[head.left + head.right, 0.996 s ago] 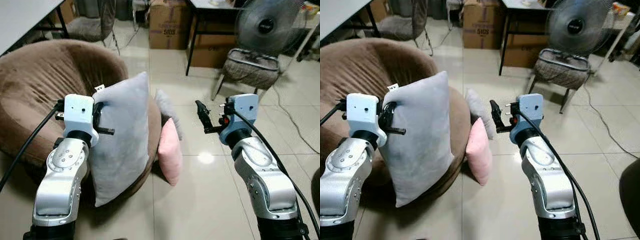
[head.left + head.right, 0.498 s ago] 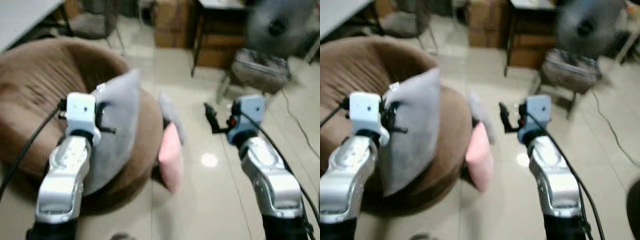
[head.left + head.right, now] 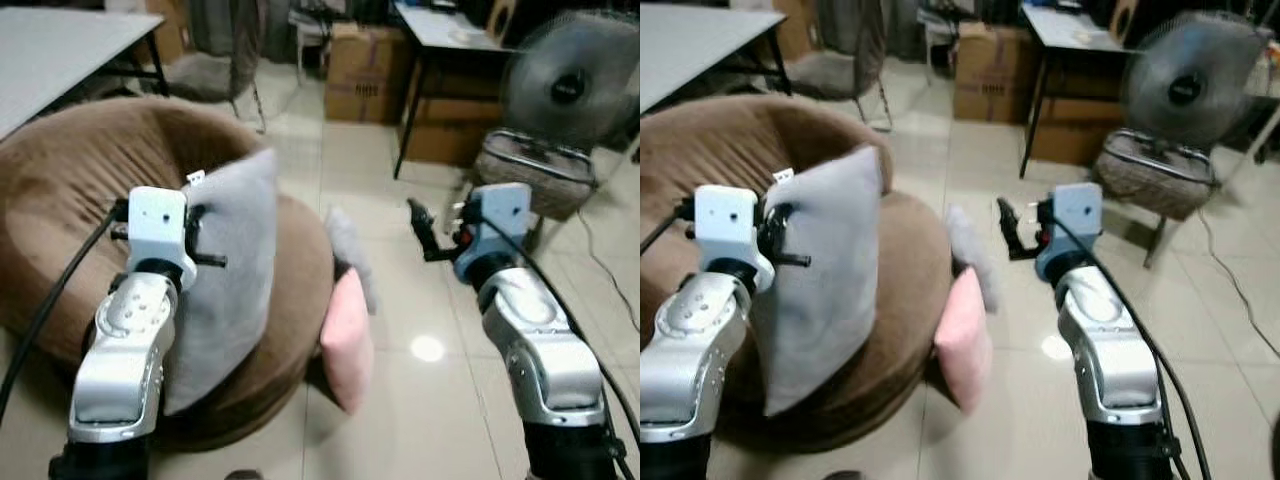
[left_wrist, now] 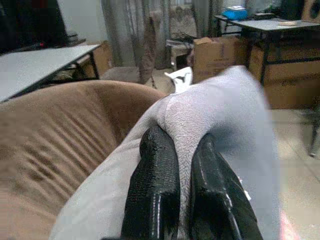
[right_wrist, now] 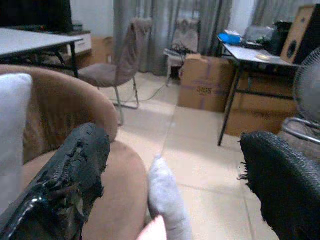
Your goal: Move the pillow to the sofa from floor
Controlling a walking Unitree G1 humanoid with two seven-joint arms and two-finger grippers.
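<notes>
My left gripper (image 3: 200, 240) is shut on the edge of a large grey pillow (image 3: 235, 260), which hangs upright against the front of the round brown sofa (image 3: 70, 190). In the left wrist view the two black fingers (image 4: 155, 190) pinch a fold of the grey pillow (image 4: 225, 110). A pink pillow (image 3: 347, 335) and a smaller grey pillow (image 3: 350, 255) stand on the floor, leaning on the sofa's right side. My right gripper (image 3: 420, 228) is open in the air, to the right of those pillows; its wrist view shows the small grey pillow (image 5: 165, 200) between its spread fingers.
A floor fan (image 3: 575, 85) and a padded chair (image 3: 530, 170) stand at the right. A black-legged table (image 3: 440, 25) with cardboard boxes (image 3: 365, 60) under it is at the back. Another chair (image 3: 215, 60) and a grey table (image 3: 50, 45) are at the back left.
The camera has tilted up and shifted, so the whole scene sits lower in the picture. The left gripper still holds the grey pillow, now closer over the sofa's rim.
</notes>
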